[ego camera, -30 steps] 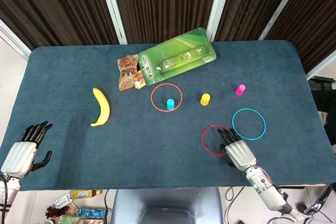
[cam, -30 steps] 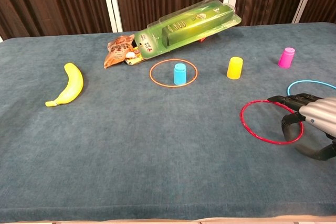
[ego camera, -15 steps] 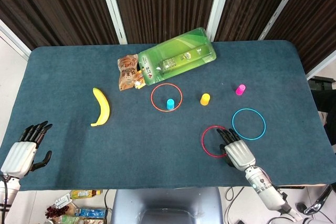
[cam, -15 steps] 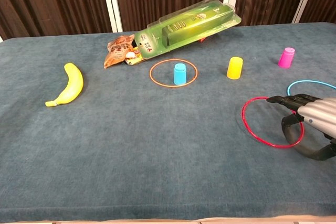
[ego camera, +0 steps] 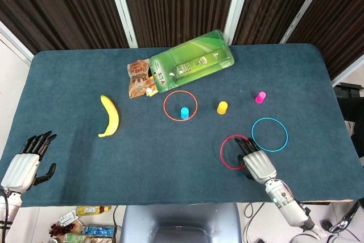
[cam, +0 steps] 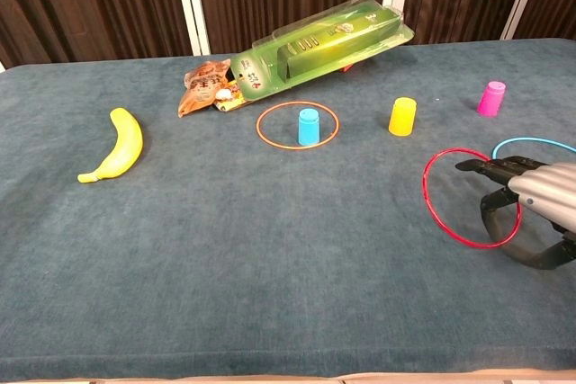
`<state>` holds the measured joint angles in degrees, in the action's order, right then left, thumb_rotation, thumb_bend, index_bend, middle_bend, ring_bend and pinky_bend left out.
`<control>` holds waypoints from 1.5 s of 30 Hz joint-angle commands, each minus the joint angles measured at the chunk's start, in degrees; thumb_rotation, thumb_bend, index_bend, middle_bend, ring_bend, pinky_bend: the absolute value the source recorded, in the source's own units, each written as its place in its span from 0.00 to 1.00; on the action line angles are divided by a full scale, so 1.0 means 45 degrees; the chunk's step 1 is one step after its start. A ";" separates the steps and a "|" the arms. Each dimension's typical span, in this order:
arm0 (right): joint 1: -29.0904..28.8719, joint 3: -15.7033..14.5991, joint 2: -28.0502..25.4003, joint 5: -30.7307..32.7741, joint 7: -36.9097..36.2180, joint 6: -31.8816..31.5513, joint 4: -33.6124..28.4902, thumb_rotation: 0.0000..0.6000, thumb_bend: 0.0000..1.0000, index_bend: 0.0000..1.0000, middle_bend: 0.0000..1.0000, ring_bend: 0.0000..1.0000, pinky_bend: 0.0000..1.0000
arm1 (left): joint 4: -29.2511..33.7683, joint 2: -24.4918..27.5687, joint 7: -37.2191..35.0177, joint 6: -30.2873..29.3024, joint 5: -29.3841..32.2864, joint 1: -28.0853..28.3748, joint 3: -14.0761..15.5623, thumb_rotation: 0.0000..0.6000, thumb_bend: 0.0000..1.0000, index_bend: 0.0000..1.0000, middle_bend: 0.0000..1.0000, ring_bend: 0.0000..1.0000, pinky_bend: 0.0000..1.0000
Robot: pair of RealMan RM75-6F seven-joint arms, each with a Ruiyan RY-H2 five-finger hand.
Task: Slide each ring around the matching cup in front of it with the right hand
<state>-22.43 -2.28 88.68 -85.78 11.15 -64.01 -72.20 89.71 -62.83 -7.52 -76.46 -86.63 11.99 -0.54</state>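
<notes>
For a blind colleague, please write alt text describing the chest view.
The right hand grips and tilts a red ring on a blue table. Farther back, an orange ring surrounds a blue cup, with a yellow cup and pink cup standing free.

Take the yellow cup point(ego camera: 222, 107) as your landmark. Toward you from it lies open cloth down to the red ring point(ego camera: 235, 152), which your right hand point(ego camera: 257, 164) grips. Right of the yellow cup stands the pink cup point(ego camera: 261, 97), with bare cloth between them. The blue ring point(ego camera: 269, 134) lies just right of the red ring. Left of the yellow cup, the orange ring point(ego camera: 180, 105) circles the blue cup point(ego camera: 184, 112).
</notes>
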 commanded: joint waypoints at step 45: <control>-0.0489 0.1262 -0.2632 0.1629 0.0013 -0.0475 -0.2552 1.00 0.48 0.38 0.04 0.00 0.00 | 0.0058 -0.0094 0.0303 0.0141 0.0003 0.0068 0.0043 1.00 0.46 0.00 0.00 0.00 0.05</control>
<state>-29.30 7.77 81.86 -74.43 12.88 -61.52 -79.47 89.95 -63.23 -6.19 -75.86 -86.62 12.26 -0.35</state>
